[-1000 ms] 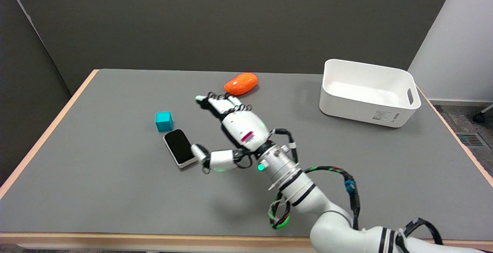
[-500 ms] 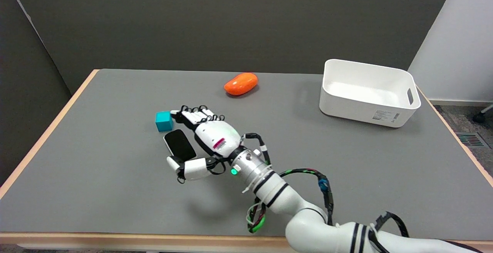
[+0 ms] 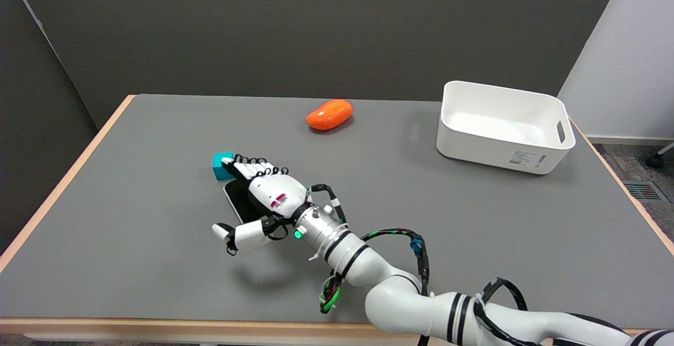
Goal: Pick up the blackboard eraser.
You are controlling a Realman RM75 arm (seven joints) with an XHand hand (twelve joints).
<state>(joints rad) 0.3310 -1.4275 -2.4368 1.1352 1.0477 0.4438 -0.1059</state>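
moved: your right hand has slid left over the blackboard eraser | hand: spread wide, empty | eraser: flat on the desk, left-centre, beside teal cube | step: pre-grasp | next: lower, close across its sides

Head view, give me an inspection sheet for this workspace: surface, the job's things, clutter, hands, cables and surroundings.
Surface: grey table with a light wooden edge.
Job's things: blackboard eraser, black top, lying flat, mostly covered by the hand.
Clutter: teal cube just beyond the eraser; orange object towards the far edge; white bin at far right, nothing seen inside.
Hands: right hand over the eraser, fingers extended towards the cube, thumb spread to the near side; no grip yet.
Cables: black cable looping off the forearm; green and red wires under the wrist.
Surroundings: dark grey partitions behind, a white wall at right.
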